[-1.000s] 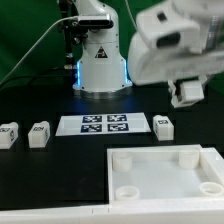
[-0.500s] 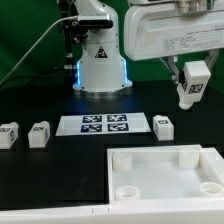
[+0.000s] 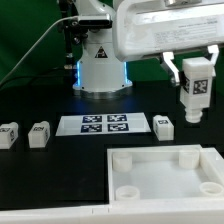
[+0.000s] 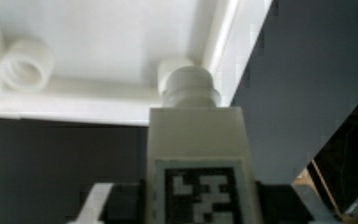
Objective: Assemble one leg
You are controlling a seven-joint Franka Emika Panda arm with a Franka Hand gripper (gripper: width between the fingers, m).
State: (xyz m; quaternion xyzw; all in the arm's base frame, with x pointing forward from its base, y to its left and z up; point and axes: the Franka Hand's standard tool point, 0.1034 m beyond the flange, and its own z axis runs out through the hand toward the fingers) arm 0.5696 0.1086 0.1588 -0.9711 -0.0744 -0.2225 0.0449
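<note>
Gripper (image 3: pixel 196 68) pinches a white leg (image 3: pixel 197 95) upright in mid-air. Below it lies the square tray (image 3: pixel 150 158), with a loose leg (image 3: pixel 163 126) nearby.

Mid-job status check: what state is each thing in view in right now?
gripper: shut on the leg, fingers at its sides.
leg: held upright in the air, not yet in a socket.
tray: flat on the table, visible sockets empty.
loose legs: three, resting on the table, not gripped.
marker board: flat on the table.
</note>
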